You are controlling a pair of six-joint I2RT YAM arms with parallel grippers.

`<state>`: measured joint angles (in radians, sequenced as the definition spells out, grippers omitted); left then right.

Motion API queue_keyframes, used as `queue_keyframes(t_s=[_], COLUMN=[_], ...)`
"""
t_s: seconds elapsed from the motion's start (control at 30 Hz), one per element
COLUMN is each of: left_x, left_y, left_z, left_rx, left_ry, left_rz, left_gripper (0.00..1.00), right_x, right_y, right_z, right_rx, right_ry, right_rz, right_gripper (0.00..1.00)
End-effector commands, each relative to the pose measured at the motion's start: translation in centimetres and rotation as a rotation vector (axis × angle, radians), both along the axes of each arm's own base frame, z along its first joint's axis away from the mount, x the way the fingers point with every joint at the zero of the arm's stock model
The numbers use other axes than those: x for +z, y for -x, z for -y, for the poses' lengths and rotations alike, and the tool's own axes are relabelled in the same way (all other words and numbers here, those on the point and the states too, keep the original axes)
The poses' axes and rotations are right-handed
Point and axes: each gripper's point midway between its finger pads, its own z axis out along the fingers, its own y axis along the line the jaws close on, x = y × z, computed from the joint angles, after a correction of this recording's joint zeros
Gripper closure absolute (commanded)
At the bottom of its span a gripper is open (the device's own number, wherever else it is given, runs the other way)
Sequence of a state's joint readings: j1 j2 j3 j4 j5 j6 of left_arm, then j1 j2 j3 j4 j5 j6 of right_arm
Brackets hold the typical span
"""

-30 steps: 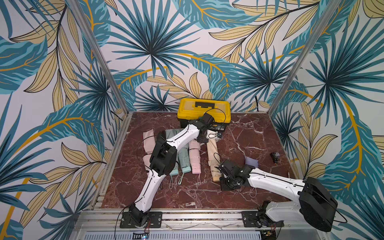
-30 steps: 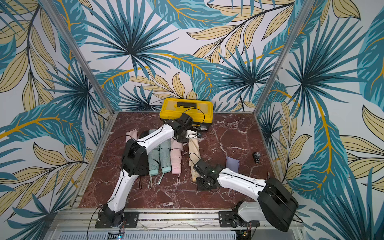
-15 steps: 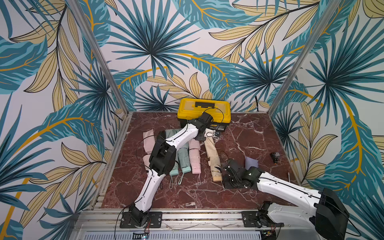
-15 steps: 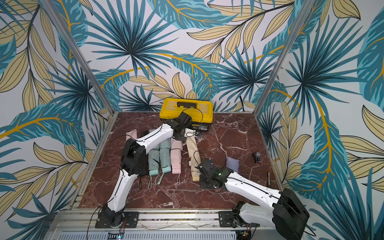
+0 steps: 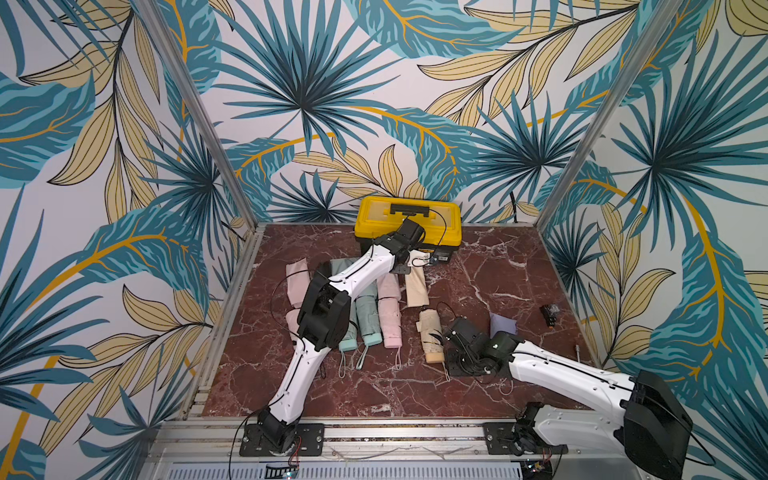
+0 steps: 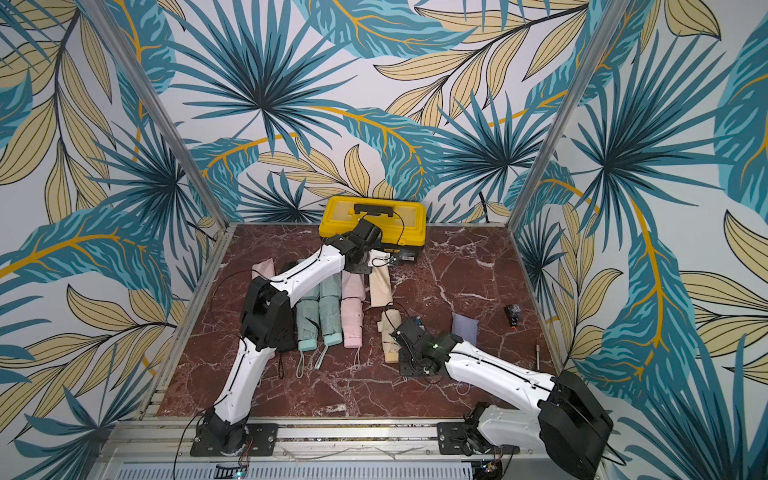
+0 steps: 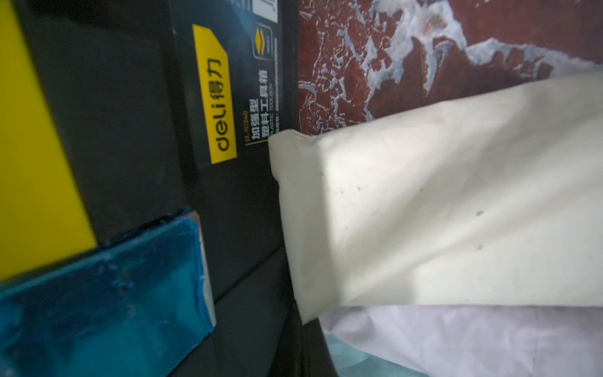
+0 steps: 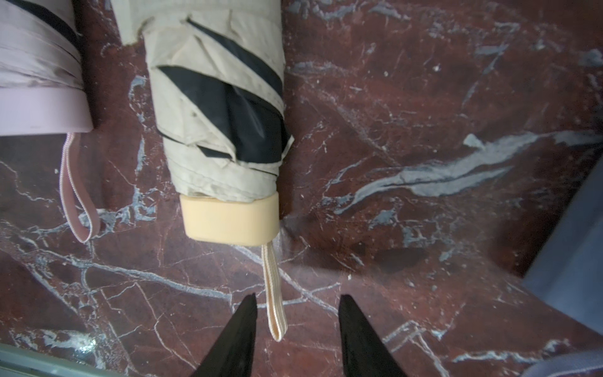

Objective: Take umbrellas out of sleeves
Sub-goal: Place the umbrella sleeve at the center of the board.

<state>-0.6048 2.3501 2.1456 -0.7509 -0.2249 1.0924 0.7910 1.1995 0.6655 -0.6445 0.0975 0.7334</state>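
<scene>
Beige umbrella (image 8: 215, 130) flat on floor, fully out; beige sleeve (image 5: 417, 289) limp, empty, just beyond its tip.

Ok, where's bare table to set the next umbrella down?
Open table between the toolbox, the beige sleeve and the lilac sleeve. Also the front strip along the metal rail. Crowded: the row of umbrellas under the left arm, and around the beige umbrella by the right gripper.
</scene>
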Motion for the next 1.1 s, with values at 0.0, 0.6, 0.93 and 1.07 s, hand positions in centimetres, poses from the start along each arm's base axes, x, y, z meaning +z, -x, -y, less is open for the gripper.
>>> queue_keyframes(t_s=[0.0,0.6,0.93,1.07], left_x=[2.6,4.9,9.3,11.2], left_y=[-1.2,-0.9,7.5,13.0], left_z=[-0.1,-0.2,1.8,2.3], left_rx=[0.022,0.075,0.133,0.125], left_ry=[0.029,0.083,0.447,0.714], left_rz=[0.072,0.137,0.03,-0.069], left_gripper=[1.0,0.64,0.64,0.64], right_x=[0.4,1.9,2.0,1.7], right_y=[-0.5,-2.6,-6.2,-7.7], right_z=[-0.3,-1.1,-2.5,-3.2], right_rx=[0.005,0.055,0.077,0.085], right_ry=[0.005,0.069,0.037,0.029], right_rz=[0.014,0.056,0.028,0.023], right_gripper=[0.56,0.51,0.49,0.49])
